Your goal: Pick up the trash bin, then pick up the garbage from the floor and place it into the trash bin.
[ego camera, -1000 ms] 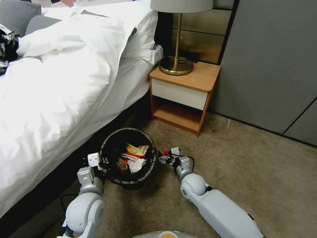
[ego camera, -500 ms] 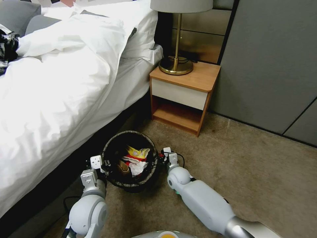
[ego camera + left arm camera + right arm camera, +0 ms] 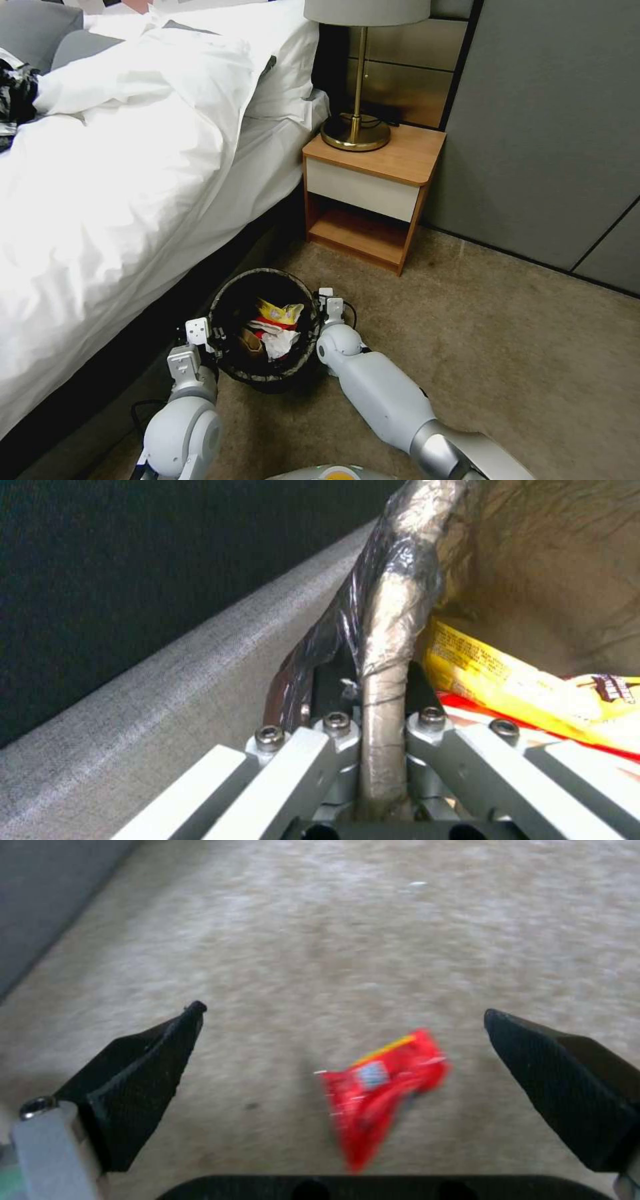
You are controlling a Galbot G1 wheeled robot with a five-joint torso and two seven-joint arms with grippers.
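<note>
The trash bin [image 3: 265, 327] sits low by the bed [image 3: 120, 173], on or just over the carpet [image 3: 520, 347]; I cannot tell which. The left gripper [image 3: 373, 730] is clamped tight on the bin's rim, with the dark bag [image 3: 393, 570] pinched between its fingers. Inside the bin lie a yellow wrapper [image 3: 280, 312], a red one and some white tissue [image 3: 280, 341]. The right gripper [image 3: 328, 301] is just beside the far side of the bin, and its fingers [image 3: 143, 1080] are spread wide with nothing in them. A small red wrapper [image 3: 383, 1090] is below them, on the carpet. It looks blurry, but it is lying loose there. It is outside the bin and still has to be picked up. The bin could also tip or slip, since only a thin bit of rim and slippery bag is being held.
</note>
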